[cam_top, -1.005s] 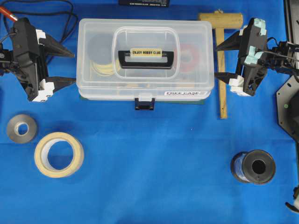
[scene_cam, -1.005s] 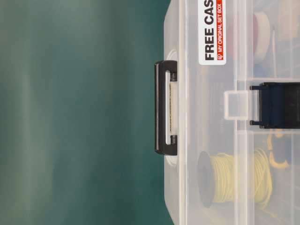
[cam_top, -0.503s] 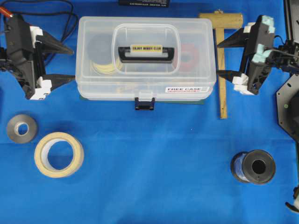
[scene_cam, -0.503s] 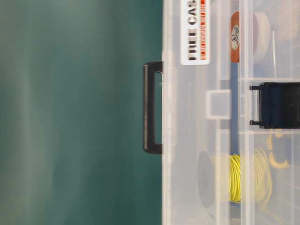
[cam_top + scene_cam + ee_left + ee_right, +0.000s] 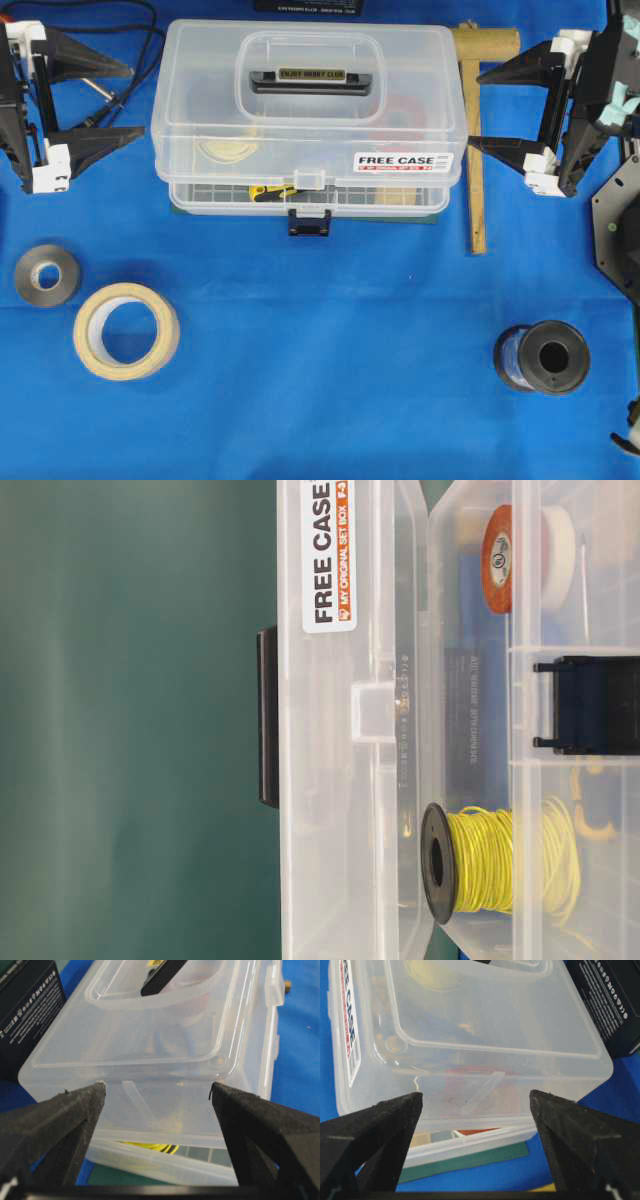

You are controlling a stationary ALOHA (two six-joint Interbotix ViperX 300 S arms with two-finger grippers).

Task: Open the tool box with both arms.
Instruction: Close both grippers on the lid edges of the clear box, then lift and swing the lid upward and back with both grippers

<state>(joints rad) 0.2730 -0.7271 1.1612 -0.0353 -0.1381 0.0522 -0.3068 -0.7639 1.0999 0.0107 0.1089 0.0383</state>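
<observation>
The clear tool box (image 5: 305, 110) sits at the back middle of the blue cloth. Its lid is raised at the front, with a gap above the base, and the black latch (image 5: 309, 222) hangs free. The black handle (image 5: 311, 80) and the "FREE CASE" sticker (image 5: 403, 161) ride on the lid. My left gripper (image 5: 137, 101) is open, its tips at the lid's left end wall (image 5: 165, 1035). My right gripper (image 5: 474, 112) is open, its tips at the lid's right end wall (image 5: 485, 1020). In the table-level view the lid (image 5: 350, 810) stands off the base, showing a yellow wire spool (image 5: 480, 860).
A wooden mallet (image 5: 473, 150) lies beside the box under my right gripper. A masking tape roll (image 5: 126, 331) and a grey roll (image 5: 46, 274) lie front left, and a black spool (image 5: 543, 357) front right. A black carton (image 5: 320, 5) stands behind the box. Cables (image 5: 120, 30) run at the back left.
The lid's front edge has lifted clear of the base and a gap has opened. Both grippers have risen with the lid's ends. The latch stays down.
</observation>
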